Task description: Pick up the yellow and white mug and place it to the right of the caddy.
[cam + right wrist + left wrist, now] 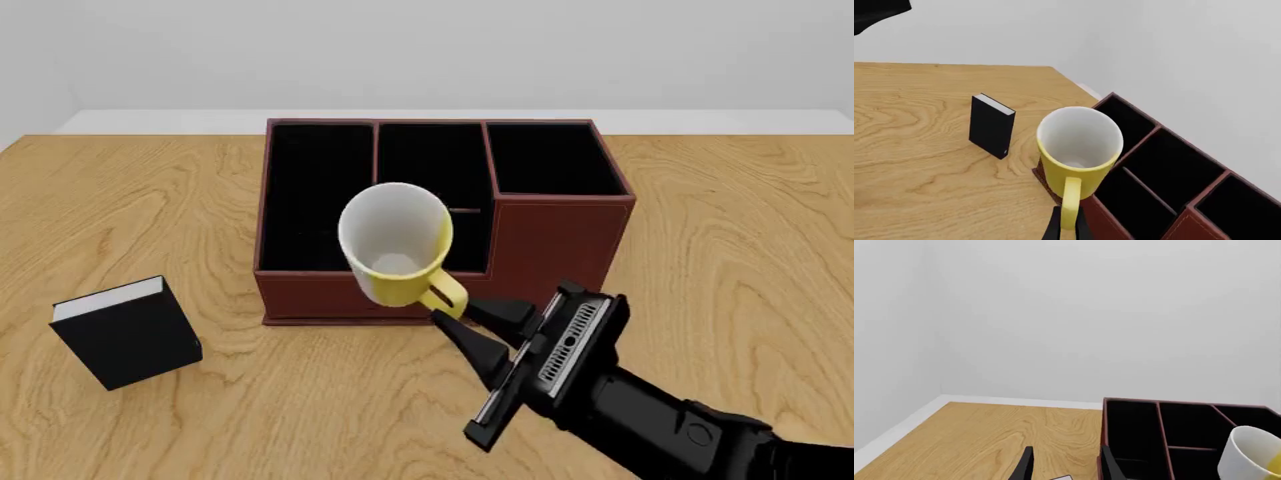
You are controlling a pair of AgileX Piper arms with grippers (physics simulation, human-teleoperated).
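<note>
front and right wrist views show right jaws clamping yellow mug (396, 245) handle above caddy (561, 235).

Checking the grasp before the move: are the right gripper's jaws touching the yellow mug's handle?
Touching. In the right wrist view the right gripper has its jaws closed on the loop handle of the yellow and white cylindrical mug; the front view agrees.

No readable text, label, brand, number or sign appears in any view. The small yellow mug with the white inside (396, 245), the reddish-brown leather-look caddy with black-lined compartments (561, 235) and the small black book with white pages (130, 332) all show plain, unmarked surfaces.
</note>
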